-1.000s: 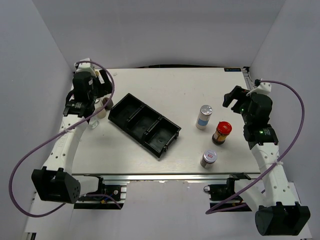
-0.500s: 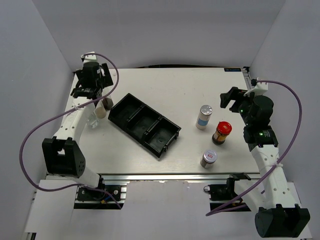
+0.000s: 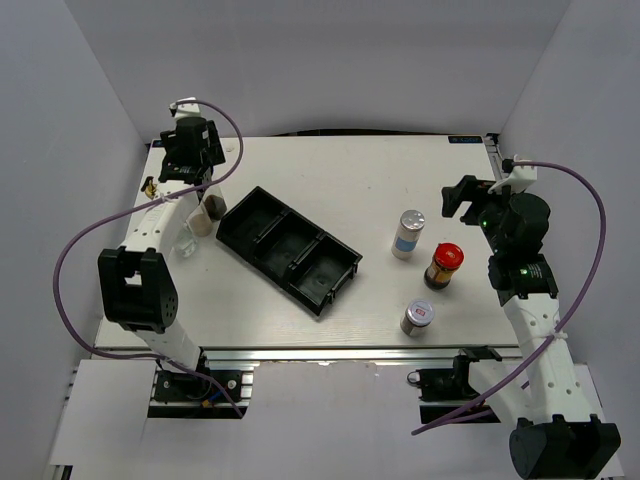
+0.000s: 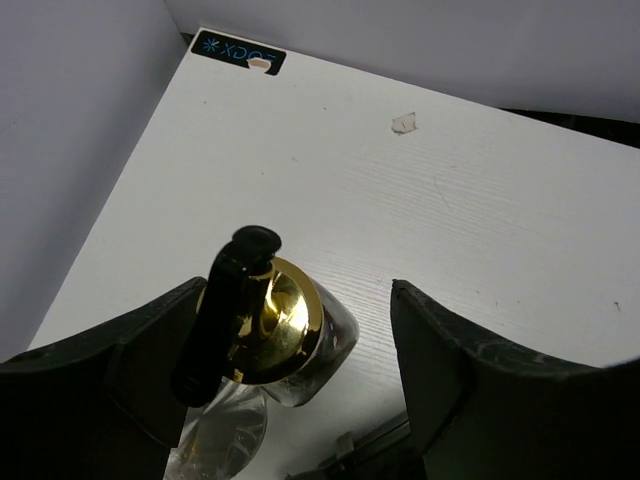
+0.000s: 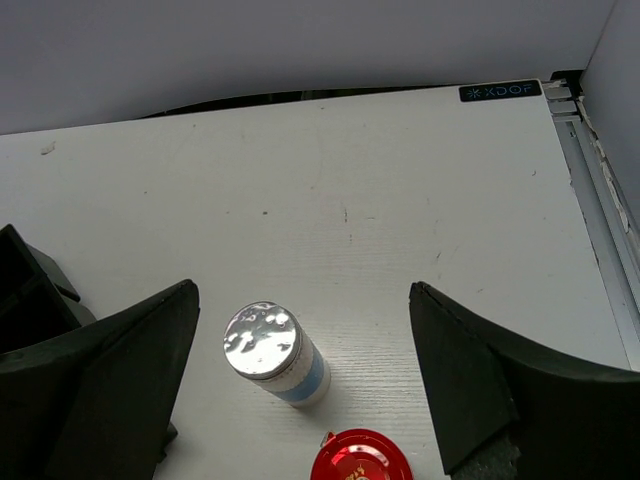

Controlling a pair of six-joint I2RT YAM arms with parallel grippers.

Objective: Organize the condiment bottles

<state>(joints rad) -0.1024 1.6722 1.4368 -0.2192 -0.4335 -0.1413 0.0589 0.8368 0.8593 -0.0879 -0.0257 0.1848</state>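
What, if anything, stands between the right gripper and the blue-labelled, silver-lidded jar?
Nothing visible does. The open right gripper faces the silver-lidded jar across bare table. The red-lidded jar stands to one side, nearer the arm's base, and looks off that line.

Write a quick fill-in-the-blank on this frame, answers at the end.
1. The tray has ___ compartments.
2. The bottle inside the left gripper has a ___ cap.
3. The jar standing between the silver-lidded jars has a ___ lid.
4. The right gripper is ___, holding nothing.
Missing words: three; gold; red; open.
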